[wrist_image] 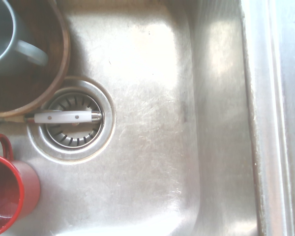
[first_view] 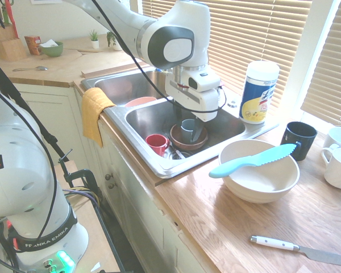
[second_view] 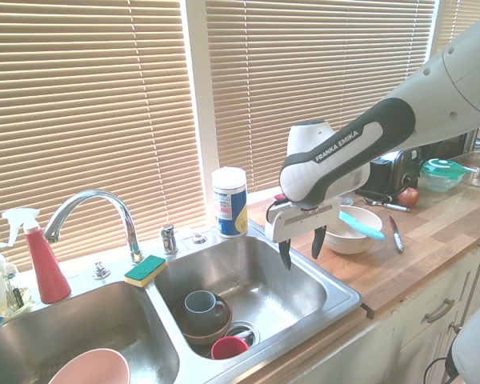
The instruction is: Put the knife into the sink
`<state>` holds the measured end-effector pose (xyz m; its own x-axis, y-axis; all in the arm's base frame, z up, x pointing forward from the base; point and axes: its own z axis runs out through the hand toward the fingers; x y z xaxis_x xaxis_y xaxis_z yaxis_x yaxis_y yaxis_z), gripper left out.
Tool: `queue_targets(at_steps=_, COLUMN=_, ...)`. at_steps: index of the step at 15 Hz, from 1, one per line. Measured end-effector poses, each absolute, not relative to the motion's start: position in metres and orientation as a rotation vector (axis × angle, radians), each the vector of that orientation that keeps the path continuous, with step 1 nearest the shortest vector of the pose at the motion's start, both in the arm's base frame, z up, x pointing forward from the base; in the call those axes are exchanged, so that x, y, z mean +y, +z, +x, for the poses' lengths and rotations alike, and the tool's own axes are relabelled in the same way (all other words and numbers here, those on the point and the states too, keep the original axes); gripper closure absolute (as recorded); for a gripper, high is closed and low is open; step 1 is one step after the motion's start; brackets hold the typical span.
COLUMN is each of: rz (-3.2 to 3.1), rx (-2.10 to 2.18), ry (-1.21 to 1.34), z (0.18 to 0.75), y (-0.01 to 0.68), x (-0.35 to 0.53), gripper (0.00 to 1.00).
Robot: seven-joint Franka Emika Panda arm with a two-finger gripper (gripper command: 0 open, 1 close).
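Over on the far left of the first exterior view, a green bowl (first_view: 52, 49) and a spoon (first_view: 33, 69) sit near the counter's (first_view: 284, 227) back corner. A yellow cloth (first_view: 94, 114) drapes over the front rim of the sink (first_view: 159, 162). Inside the nearer basin there's a grey mug (first_view: 187, 128) standing in a brown bowl (first_view: 188, 138), with a red cup (first_view: 157, 144) just beside it toward the front wall. The wrist view catches a white-handled utensil (wrist_image: 66, 117) lying across the drain strainer (wrist_image: 73, 125).

Here's the tool (second_view: 302, 246), pointing straight down above that basin, its two dark fingers (second_view: 286, 254) spread wide and nothing between them — empty-handed. Behind it, a wipes canister (first_view: 259, 91) stands upright on the sink's back rim.

Moving right, onto the wooden counter: a white bowl (first_view: 259, 181) sits just beside the sink's right-hand edge, and the knife (first_view: 252, 160) lies flat across its rim, handle overhanging toward the sink, serrated blade pointing away. A black mug (first_view: 298, 140) stands just behind the bowl, white mugs (first_view: 339, 156) further right. Near the counter's front edge lies a white-handled knife (first_view: 304, 248), well apart from the bowl.
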<state>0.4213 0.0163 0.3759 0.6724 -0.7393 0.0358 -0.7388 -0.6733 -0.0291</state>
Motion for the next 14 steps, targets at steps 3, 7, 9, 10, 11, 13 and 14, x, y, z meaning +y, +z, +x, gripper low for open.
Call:
queue_targets(at_steps=3, rz=-2.865, rx=1.271, ry=-0.086, z=0.424, y=0.380, x=0.011, gripper=0.00)
queue_targets(at_steps=7, rz=-2.844, rx=1.320, ry=-0.132, z=0.435, y=0.434, x=-0.048, gripper=0.00)
queue_targets(at_steps=9, rz=-2.843, rx=1.345, ry=-0.150, z=0.430, y=0.454, x=-0.086, gripper=0.00)
queue_targets(at_steps=10, rz=-2.851, rx=1.355, ry=-0.158, z=0.426, y=0.458, x=-0.105, gripper=0.00)
queue_targets(at_steps=11, rz=-2.856, rx=1.367, ry=-0.159, z=0.421, y=0.458, x=-0.124, gripper=0.00)
queue_targets(at_steps=13, rz=-2.870, rx=1.390, ry=-0.139, z=0.411, y=0.451, x=-0.158, gripper=0.00)
queue_targets(at_steps=14, rz=-2.875, rx=1.411, ry=-0.124, z=0.409, y=0.445, x=-0.170, gripper=0.00)
